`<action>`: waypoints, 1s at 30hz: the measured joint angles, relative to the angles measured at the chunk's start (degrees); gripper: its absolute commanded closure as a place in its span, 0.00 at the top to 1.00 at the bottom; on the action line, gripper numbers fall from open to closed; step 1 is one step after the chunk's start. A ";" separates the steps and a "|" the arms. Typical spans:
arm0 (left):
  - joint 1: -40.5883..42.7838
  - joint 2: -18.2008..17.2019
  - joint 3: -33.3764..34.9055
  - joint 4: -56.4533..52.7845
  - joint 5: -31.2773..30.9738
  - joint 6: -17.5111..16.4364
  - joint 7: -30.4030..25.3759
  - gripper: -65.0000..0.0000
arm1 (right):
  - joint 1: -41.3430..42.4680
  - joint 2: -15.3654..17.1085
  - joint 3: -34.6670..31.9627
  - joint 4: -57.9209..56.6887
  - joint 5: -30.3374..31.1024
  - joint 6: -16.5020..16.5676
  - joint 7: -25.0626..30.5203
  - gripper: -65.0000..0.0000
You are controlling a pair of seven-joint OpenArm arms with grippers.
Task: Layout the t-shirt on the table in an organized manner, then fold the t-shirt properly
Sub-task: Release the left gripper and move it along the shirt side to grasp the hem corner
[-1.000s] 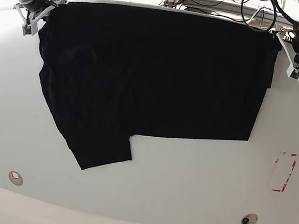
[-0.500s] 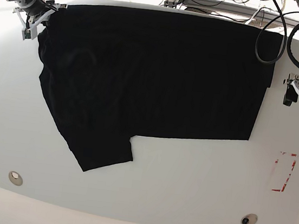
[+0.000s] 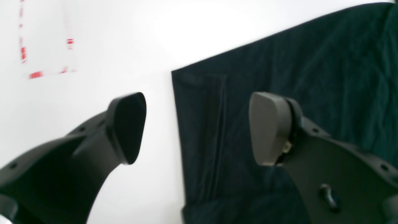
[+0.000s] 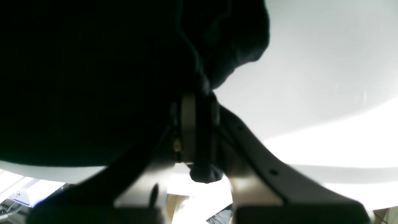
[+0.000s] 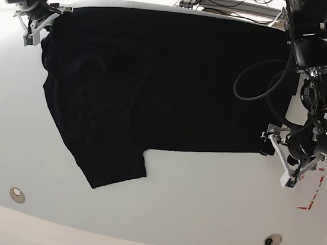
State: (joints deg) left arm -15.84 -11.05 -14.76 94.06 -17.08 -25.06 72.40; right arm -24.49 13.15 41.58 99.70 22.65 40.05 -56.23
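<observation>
at ten o'clock in the base view, right fingers point(image 5: 33, 27) clenched on a corner of the t-shirt point(image 5: 162, 86). spread black and limp over the tabletop point(image 5: 202, 193): soft, light, best pinched at hems or corners. at four o'clock, left fingers point(image 5: 276, 158) released, straddling the near corner. no readable writing.

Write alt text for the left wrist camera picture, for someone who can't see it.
The left gripper hangs open above the corner of the black t-shirt, which lies flat on the white table. One fingertip is over bare table, the other over cloth. A blurred red-outlined rectangle mark shows at upper left.
</observation>
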 measured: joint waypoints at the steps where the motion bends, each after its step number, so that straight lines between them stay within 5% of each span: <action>1: -0.20 0.28 0.52 -1.81 1.75 0.17 -1.77 0.75 | 0.17 0.00 0.00 0.00 0.04 0.00 0.04 0.07; 7: -0.52 2.01 3.58 -10.56 6.64 0.00 -8.59 0.75 | 0.35 0.02 0.02 -0.02 0.02 -0.02 0.04 0.07; 21: -1.57 0.94 5.25 -24.74 7.19 0.17 -18.60 0.75 | 1.22 0.00 0.00 -0.04 0.04 0.00 0.04 0.07; 30: -1.84 -0.63 5.29 -26.75 6.91 0.00 -19.32 0.74 | 1.22 0.00 0.00 -0.04 0.04 0.00 0.02 0.07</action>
State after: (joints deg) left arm -17.67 -11.68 -9.47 67.31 -10.17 -25.06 53.08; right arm -23.27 13.15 41.58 99.66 22.70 40.05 -56.21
